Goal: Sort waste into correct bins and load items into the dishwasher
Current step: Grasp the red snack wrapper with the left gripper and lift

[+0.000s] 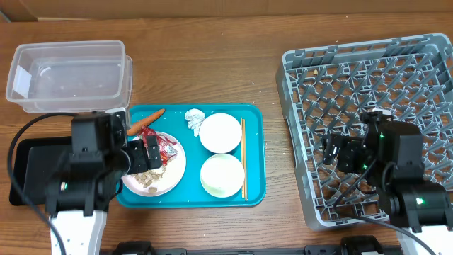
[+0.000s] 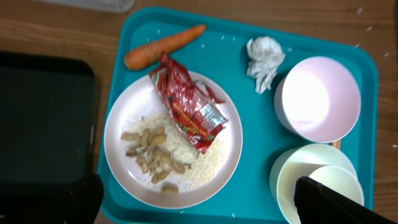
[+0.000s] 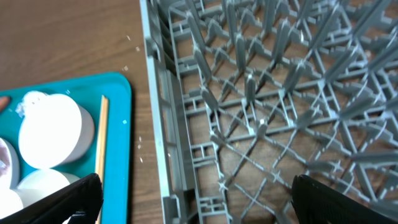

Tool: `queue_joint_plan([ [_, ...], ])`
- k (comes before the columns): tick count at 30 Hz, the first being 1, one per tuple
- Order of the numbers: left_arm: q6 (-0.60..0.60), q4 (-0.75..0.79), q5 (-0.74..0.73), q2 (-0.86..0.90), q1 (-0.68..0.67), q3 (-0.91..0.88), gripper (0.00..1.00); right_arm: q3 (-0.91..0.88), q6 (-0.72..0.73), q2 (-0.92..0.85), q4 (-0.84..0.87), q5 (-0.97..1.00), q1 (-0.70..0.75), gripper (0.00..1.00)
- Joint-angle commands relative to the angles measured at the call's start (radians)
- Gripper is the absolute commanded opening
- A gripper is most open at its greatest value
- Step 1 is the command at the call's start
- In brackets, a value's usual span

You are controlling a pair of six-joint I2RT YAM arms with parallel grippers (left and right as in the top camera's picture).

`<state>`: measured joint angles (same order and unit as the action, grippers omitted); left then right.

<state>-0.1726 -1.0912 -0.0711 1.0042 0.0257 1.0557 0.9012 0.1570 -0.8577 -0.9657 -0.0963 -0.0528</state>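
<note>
Left fingers (image 2: 78, 200) are held spread open over the plate (image 2: 132, 115); right fingers (image 3: 68, 199) are held open above the rack (image 3: 166, 124).

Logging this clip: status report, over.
Left gripper open above plate, red wrapper on it. Right gripper open above empty dish rack. Nothing blocking.

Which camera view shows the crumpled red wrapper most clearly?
The left wrist view: the red wrapper is whole and close, lying across the upper edge of the white plate. In the overhead view it is small, and the left gripper covers part of it. The right wrist view does not show it.
</note>
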Motion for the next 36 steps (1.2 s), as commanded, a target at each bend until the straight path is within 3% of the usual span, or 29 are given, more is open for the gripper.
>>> queue_joint_plan([
  [1,0.008,-0.005,-0.008,0.057,-0.006,0.021,1.00,0.030,-0.008,0.000,-0.001,0.013,0.004,1.00],
  [3,0.003,-0.003,-0.007,0.093,-0.006,0.021,1.00,0.030,-0.008,0.000,-0.004,0.040,0.004,1.00],
  [13,-0.248,0.044,0.004,0.343,0.030,0.020,1.00,0.030,-0.007,0.000,-0.007,0.073,0.004,1.00],
  [23,-0.255,0.170,0.063,0.563,0.035,0.020,0.96,0.029,-0.007,0.000,-0.010,0.078,0.004,1.00],
  [31,-0.255,0.242,0.027,0.677,0.035,0.020,0.82,0.029,-0.007,0.000,-0.010,0.077,0.004,1.00],
  [36,-0.254,0.280,0.020,0.690,0.033,0.021,0.52,0.029,-0.007,0.000,-0.010,0.077,0.004,1.00],
])
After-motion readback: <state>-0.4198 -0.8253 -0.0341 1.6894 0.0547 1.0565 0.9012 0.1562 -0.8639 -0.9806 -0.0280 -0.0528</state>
